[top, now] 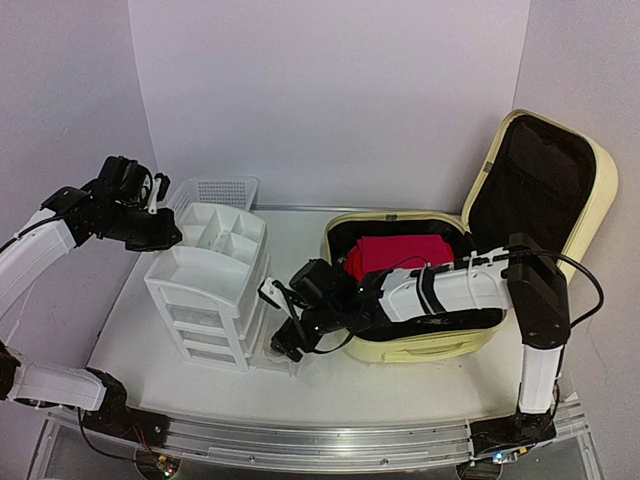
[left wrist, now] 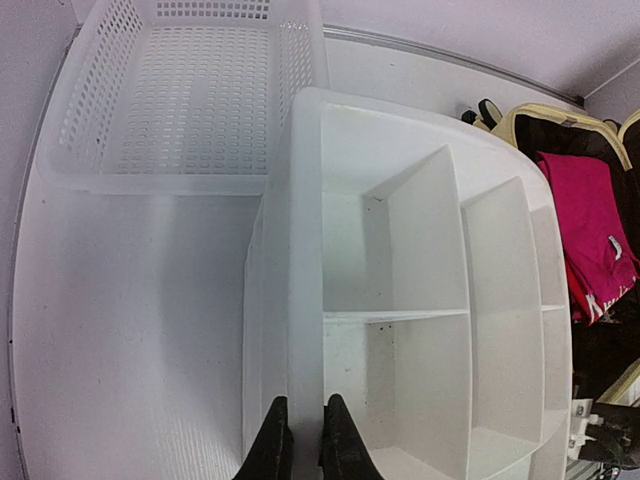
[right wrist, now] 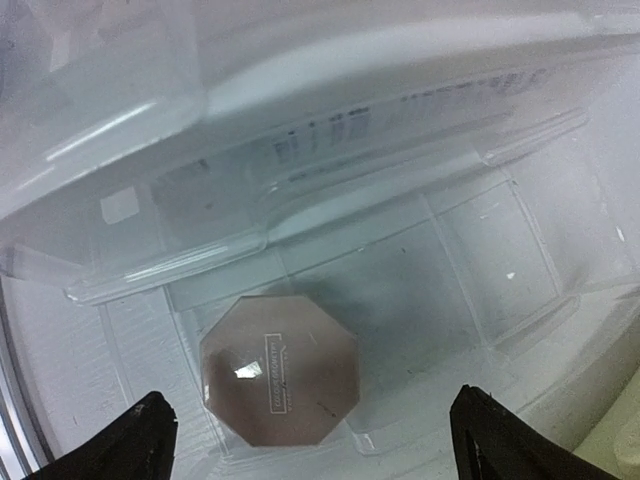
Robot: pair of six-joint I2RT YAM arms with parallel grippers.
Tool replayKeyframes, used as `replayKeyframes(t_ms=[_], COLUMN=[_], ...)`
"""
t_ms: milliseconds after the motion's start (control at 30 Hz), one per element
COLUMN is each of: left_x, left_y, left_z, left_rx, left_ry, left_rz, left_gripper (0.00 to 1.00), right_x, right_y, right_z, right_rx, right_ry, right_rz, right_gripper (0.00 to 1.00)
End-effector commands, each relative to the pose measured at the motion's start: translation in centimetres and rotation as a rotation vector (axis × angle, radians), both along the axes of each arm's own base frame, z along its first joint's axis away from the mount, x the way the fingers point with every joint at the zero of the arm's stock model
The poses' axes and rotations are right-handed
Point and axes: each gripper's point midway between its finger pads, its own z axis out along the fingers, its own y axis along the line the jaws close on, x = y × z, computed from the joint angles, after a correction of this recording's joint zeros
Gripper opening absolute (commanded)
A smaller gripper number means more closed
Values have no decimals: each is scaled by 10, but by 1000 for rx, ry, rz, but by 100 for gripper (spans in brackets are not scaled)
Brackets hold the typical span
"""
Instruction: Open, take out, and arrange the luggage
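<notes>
White walls stand around a white table point(top: 400, 385). The luggage point(top: 430, 350) sits on the right side of the table. It is open, and its lid point(top: 600, 190) stands up against the right wall. A red cloth point(top: 395, 250) lies inside, but the right arm covers part of it.

The right gripper point(top: 276, 320) is down low at the bottom drawer point(right wrist: 480, 270) of the white drawer unit point(top: 210, 270). Its fingers point(right wrist: 145, 435) are spread wide and hold nothing. A brown eight-sided thing point(right wrist: 280, 370) lies in the drawer under them. The words on it are too blurry to read.

The left gripper point(left wrist: 305, 450) is above the left rim of the drawer unit's top tray. Its fingers are closed nearly together. They hold the rim.

A white mesh basket point(top: 222, 190) sits just behind the drawer unit, by the far wall. The near side of the table is bare.
</notes>
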Motion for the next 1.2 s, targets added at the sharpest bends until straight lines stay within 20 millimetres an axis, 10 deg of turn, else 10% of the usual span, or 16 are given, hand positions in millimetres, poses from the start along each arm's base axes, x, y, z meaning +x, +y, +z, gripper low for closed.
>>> replayKeyframes(t_ms=[0, 200, 433, 1167], left_x=[-18, -17, -14, -16], left_y=[17, 16, 13, 14], left_z=[-43, -42, -45, -44], left_rx=[127, 129, 125, 127], left_ry=[144, 144, 158, 150], left_rz=[-5, -9, -20, -19], left_gripper=[0, 0, 0, 0], right_x=[15, 19, 16, 38], right_y=[-21, -81, -85, -53], right_z=[65, 51, 31, -11], right_rx=[67, -141, -269, -382], right_ry=[-53, 34, 17, -21], right_rz=[-178, -472, -381, -126], right_gripper=[92, 66, 44, 58])
